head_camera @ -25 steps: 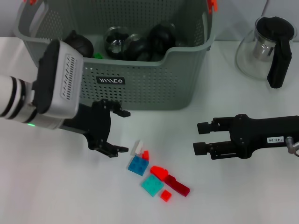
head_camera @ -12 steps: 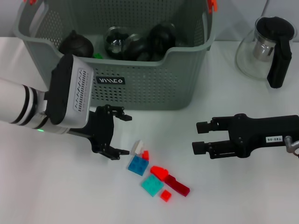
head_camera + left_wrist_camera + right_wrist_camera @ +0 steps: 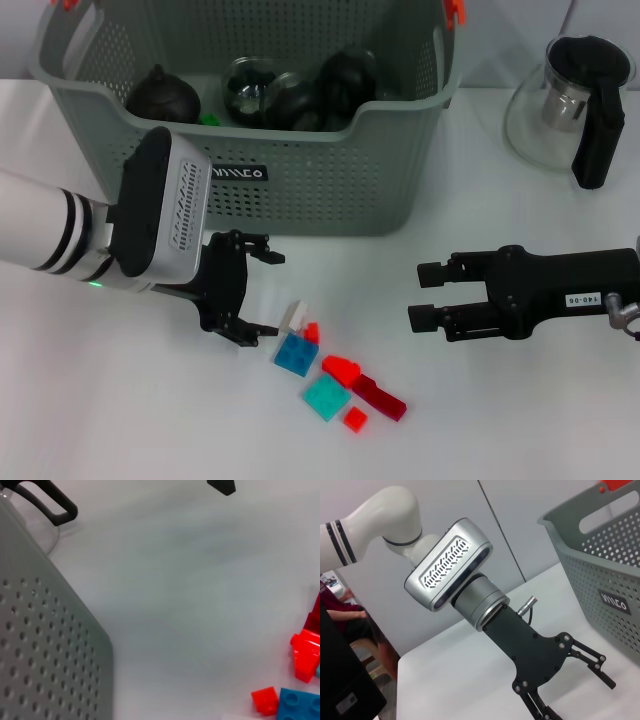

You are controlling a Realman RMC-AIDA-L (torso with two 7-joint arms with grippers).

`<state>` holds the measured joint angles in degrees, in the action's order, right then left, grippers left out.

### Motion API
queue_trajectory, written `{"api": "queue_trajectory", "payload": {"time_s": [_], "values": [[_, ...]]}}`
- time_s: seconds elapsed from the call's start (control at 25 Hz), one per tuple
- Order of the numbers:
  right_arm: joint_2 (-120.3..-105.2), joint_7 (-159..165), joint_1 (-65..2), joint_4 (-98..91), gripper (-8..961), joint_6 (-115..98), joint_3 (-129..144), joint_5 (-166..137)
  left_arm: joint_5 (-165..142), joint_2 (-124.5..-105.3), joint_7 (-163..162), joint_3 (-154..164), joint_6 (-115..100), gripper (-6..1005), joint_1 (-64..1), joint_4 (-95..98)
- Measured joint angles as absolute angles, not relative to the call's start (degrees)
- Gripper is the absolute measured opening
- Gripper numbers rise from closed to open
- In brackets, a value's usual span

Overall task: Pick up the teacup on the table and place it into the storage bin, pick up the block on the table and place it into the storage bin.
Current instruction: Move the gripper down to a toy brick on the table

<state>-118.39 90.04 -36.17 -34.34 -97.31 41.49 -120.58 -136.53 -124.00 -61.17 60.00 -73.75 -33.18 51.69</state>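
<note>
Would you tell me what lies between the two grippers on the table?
In the head view, bare white table separates the open left gripper from the open right gripper; the blocks lie nearer the robot.

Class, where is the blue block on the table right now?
In the head view, the blue block lies left of centre, in front of the storage bin, just right of the open left gripper.

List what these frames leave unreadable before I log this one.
- Storage bin contents: head view shows dark rounded items behind the front wall; which are teacups is unclear.
- Blocks: left wrist view cuts them at its edge.
- Left tool: open in the head view; its lower fingertips run off the right wrist view.
- Right tool: open, beside the blocks.
</note>
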Motion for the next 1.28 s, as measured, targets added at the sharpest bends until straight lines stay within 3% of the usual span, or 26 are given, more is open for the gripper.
{"api": "queue_trajectory", "payload": {"time_s": [1.28], "values": [[-118.21, 89.67, -35.71, -34.37, 790, -97.43, 40.82, -120.59, -135.86, -124.3, -61.2, 63.12, -71.65, 858, -36.55, 47.14]]}}
